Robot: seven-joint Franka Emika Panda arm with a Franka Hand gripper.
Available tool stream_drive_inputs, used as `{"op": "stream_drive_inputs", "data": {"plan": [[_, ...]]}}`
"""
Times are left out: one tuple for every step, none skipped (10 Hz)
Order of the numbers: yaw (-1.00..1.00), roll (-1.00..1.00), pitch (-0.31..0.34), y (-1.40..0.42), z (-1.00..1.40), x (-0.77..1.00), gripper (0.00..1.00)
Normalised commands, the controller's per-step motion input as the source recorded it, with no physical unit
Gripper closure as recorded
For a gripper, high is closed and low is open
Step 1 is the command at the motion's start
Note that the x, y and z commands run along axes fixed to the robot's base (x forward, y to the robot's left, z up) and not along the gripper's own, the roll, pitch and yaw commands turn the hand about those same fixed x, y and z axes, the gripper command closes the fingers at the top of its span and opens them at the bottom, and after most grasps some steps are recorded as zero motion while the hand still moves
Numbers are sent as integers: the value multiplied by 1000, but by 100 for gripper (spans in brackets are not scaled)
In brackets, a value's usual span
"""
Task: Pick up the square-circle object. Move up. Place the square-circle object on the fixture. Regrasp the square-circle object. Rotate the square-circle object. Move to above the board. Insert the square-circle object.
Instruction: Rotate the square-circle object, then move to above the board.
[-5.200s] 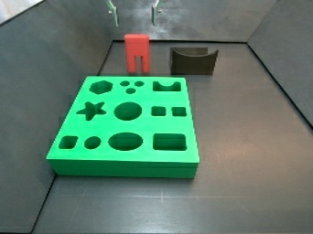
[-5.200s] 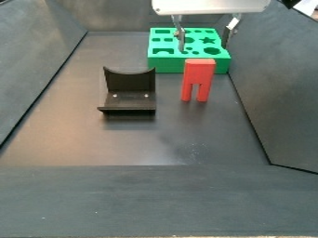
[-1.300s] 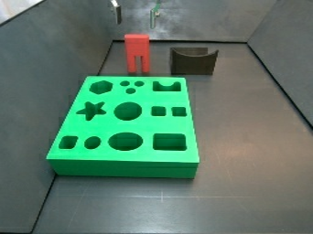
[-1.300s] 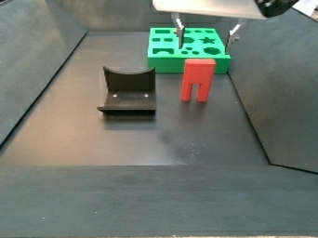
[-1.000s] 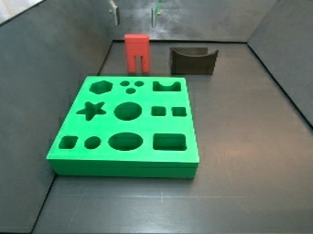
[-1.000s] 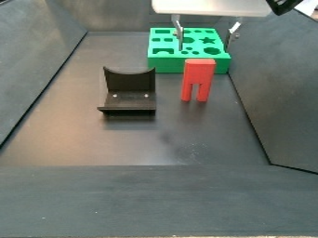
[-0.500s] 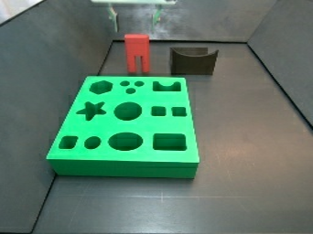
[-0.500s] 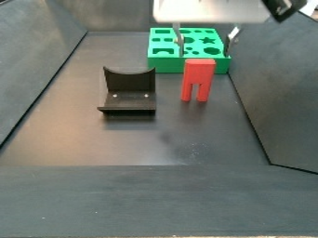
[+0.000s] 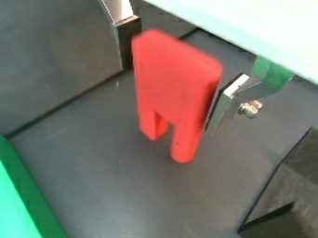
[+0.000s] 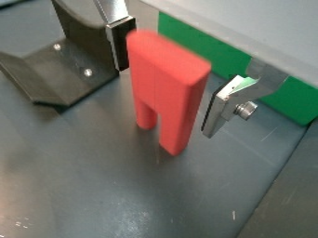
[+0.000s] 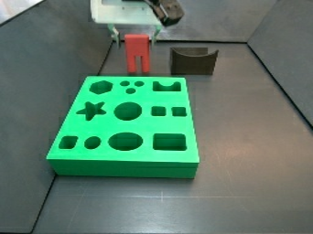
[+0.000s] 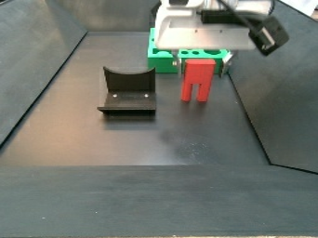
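- Centrally, the large bright green rectangular board lies flat on the dark floor; its shaped cut-outs (star, hexagon, circles, squares, oval) show nothing inside them in a side view.
- Small red plastic square-circle object: stands upright on the floor just beyond the board's far edge in a side view, resting on two short legs with a slot between them. It is in none of the board's cut-outs and not on the fixture.
- Dark grey-brown fixture with a curved U-shaped notch in its top: stands on the floor beside the red object and apart from it; the notch holds nothing.
- Hand: lowered around the upper part of the red object, one flat silver finger with a bolt on one side and a dark-padded finger on the other. In both wrist views the jaws stand wide, with a narrow gap visible between each finger and the red faces; no contact can be made out.
- Hand body, white, seen in both side views: sits directly above the red object and leaves its top end in view. In a side view it covers part of the green board behind.
- Dark enclosure walls: rise on the sides of the floor, well apart from the pieces.
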Motion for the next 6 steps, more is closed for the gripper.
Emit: {"op": "stream_drive_inputs", "data": {"plan": [[39, -80, -33, -8, -189, 43, 0], [33, -86, -26, 0, 0, 0, 100], [103, -97, -77, 94, 1000, 39, 100], [100, -97, -64, 94, 1000, 35, 100], [72, -91, -20, 85, 1000, 27, 100], [59, -84, -5, 83, 1000, 27, 100]]}}
